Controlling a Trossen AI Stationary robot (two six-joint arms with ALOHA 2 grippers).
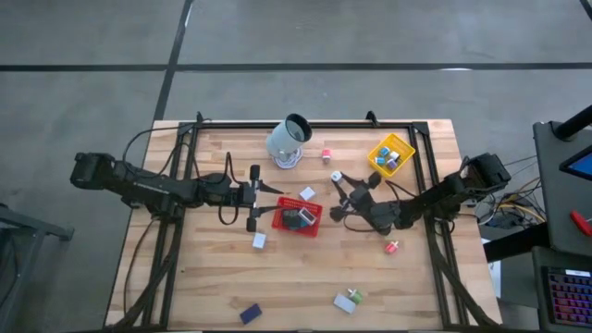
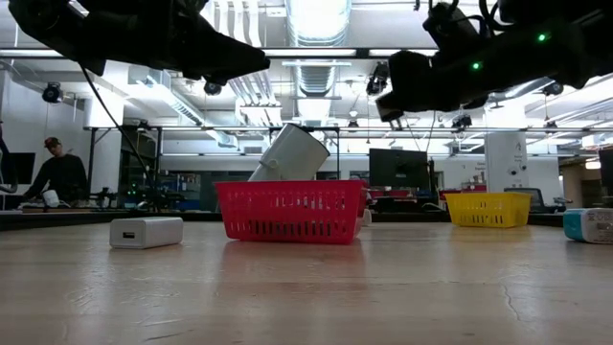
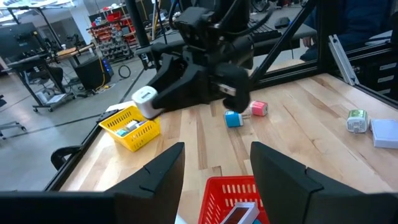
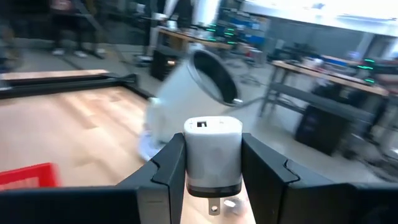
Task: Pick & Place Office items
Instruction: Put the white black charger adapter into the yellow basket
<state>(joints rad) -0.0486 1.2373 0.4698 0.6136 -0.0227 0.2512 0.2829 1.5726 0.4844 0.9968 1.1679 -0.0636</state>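
The right gripper [image 4: 213, 180] is clamped on a small white charger plug [image 4: 213, 157], which stands upright between the two fingers with its metal prongs pointing down. In the high view this gripper [image 1: 339, 191] is raised above the middle of the table [image 1: 305, 277], and the plug shows as a small white block [image 1: 336, 175] at its tip. From the left wrist view the same plug [image 3: 144, 96] sticks out of the right arm's head, well clear of the wood.

Two baskets lie within reach of this hand. The red basket [image 1: 299, 215] is just beside it, toward the left arm, and already holds a dark item. The yellow basket [image 1: 391, 154] is a little farther off, toward the back right corner, with several small items inside. The tilted pale cup [image 1: 288, 141] stands behind the red one and left of the yellow one. The plug probably goes into one of the two baskets; the pictures do not show which.

The left gripper [image 1: 252, 197] hangs near the red basket's left side with its fingers [image 3: 155, 180] partly apart and nothing between them.

Loose items lie on the wood: a white block [image 1: 260, 240], a pink and white one [image 1: 392, 246], a dark blue one [image 1: 250, 314] and a pale pair [image 1: 348, 300] near the front edge.
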